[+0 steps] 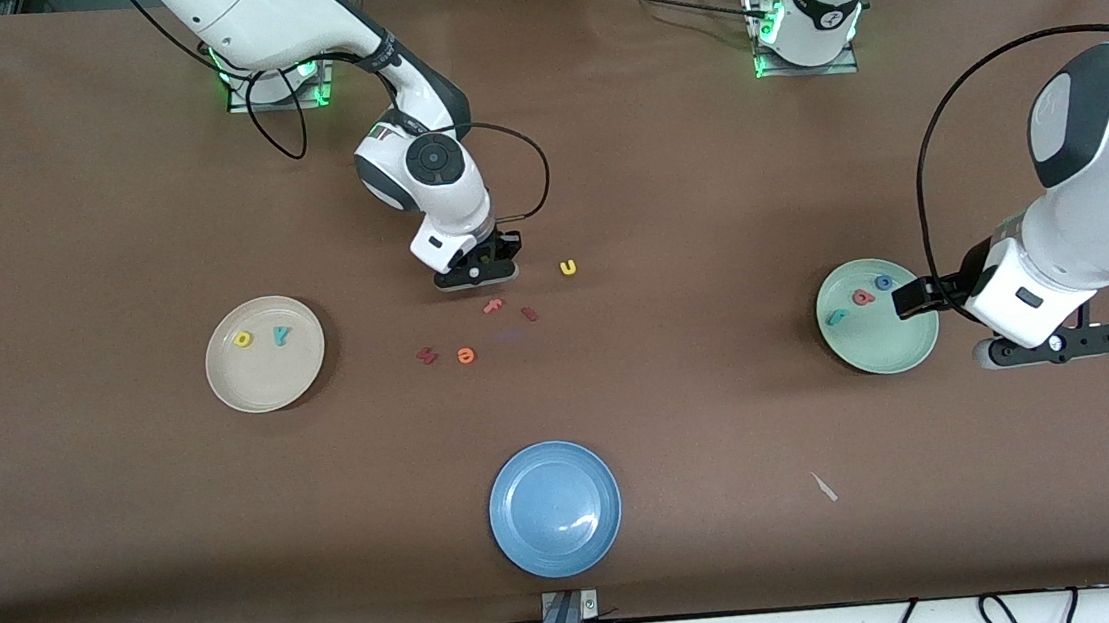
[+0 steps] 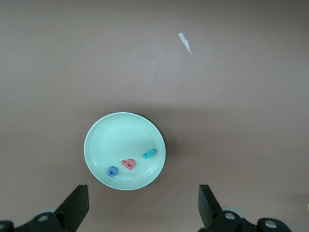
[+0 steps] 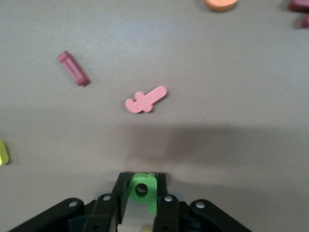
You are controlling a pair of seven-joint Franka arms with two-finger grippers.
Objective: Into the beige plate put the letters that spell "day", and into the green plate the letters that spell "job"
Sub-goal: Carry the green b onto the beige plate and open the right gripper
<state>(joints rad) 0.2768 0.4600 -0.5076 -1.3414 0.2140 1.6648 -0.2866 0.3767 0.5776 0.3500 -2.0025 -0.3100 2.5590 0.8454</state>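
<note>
My right gripper (image 1: 476, 276) (image 3: 141, 180) is down at the table's middle, shut on the dark green loop-and-stem letter (image 3: 145, 192). The beige plate (image 1: 265, 382) holds the yellow loop-and-stem letter (image 1: 244, 339) and the teal "y" (image 1: 284, 335). In the green plate (image 1: 889, 342) (image 2: 116, 140) lie the blue "o" (image 1: 883, 283) (image 2: 112, 171), the red-pink letter (image 1: 863, 298) (image 2: 129, 164) and the teal hook (image 1: 837, 317) (image 2: 148, 153). My left gripper (image 1: 1049, 346) (image 2: 143, 212) hangs open and empty beside the green plate, at the left arm's end of the table.
Loose letters lie close to the right gripper: a pink one (image 1: 494, 306) (image 3: 146, 100), a dark red bar (image 1: 530, 314) (image 3: 73, 68), a yellow "u" (image 1: 568, 267), another dark red one (image 1: 427, 356) and an orange "e" (image 1: 465, 356). A blue plate (image 1: 558, 542) sits nearest the front camera. A white scrap (image 1: 824, 487) lies near it.
</note>
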